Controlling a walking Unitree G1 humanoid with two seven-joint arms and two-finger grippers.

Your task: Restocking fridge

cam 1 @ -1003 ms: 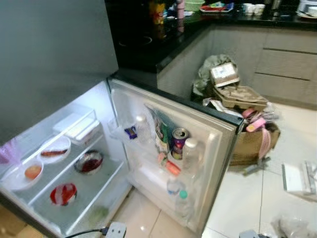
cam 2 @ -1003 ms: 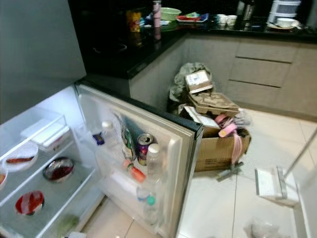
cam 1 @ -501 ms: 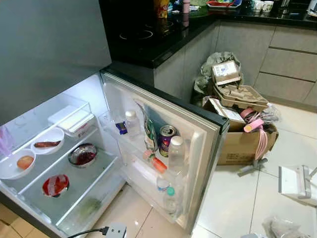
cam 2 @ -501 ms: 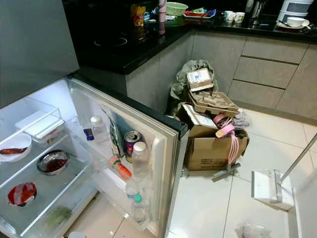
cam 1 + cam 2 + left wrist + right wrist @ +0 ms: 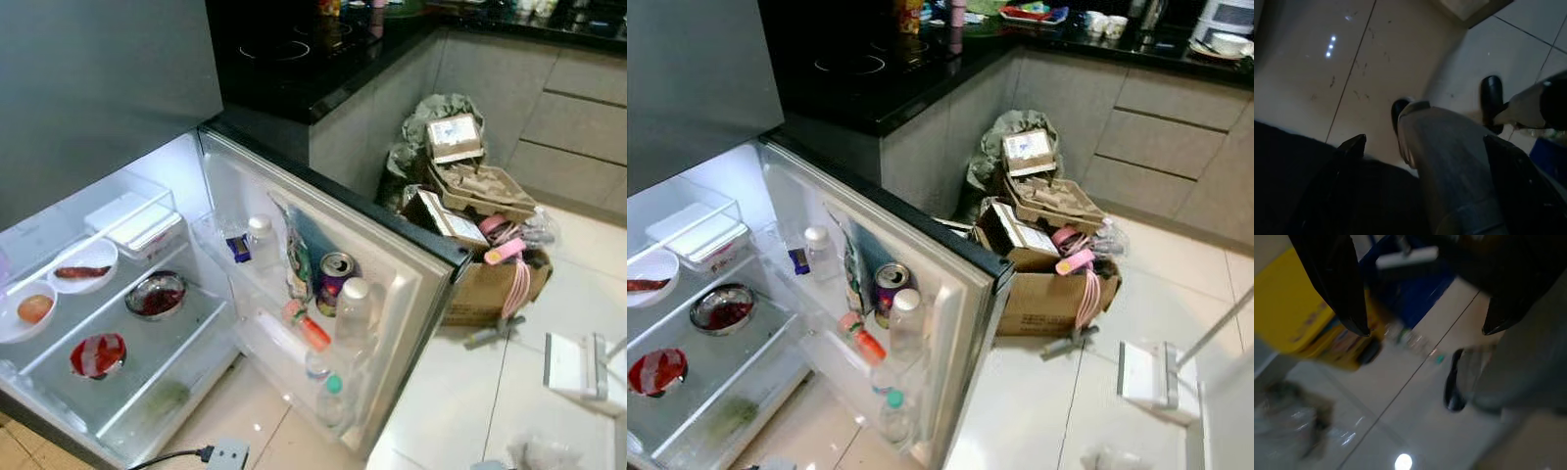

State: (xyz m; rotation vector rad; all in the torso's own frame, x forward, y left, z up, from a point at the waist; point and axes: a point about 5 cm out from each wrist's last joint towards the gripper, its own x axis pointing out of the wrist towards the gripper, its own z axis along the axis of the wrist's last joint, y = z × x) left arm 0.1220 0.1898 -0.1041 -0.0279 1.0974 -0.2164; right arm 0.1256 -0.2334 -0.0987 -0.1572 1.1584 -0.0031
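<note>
Fridge (image 5: 118,108) stands open ahead of us, well away from both pincers, which hang low over the tiled floor (image 5: 1038,411). Its door (image 5: 392,284) swings out toward the cardboard box (image 5: 1043,294) of packaging scraps beside the dark counter (image 5: 872,88). On the lit shelves we see a clear lidded container (image 5: 132,220), a white bowl with a sausage (image 5: 83,266), a second white bowl holding something orange (image 5: 29,311), a metal bowl with red contents (image 5: 157,296) and a red-filled dish (image 5: 96,354) below. Door racks hold a clear bottle (image 5: 353,311), a soda can (image 5: 336,277), a smaller bottle (image 5: 260,240), a green packet (image 5: 297,257) and an orange-capped bottle lying down (image 5: 309,331). A pale part of our own body, with a black cable, shows at the bottom of the view. Left gripper (image 5: 1427,147) has its fingers spread wide, holding nothing, above floor tile and a trouser leg with black shoes (image 5: 1491,95). Right gripper (image 5: 1425,328) is likewise wide apart and empty, over blurred yellow and blue objects (image 5: 1312,323) and another dark shoe (image 5: 1452,387).
</note>
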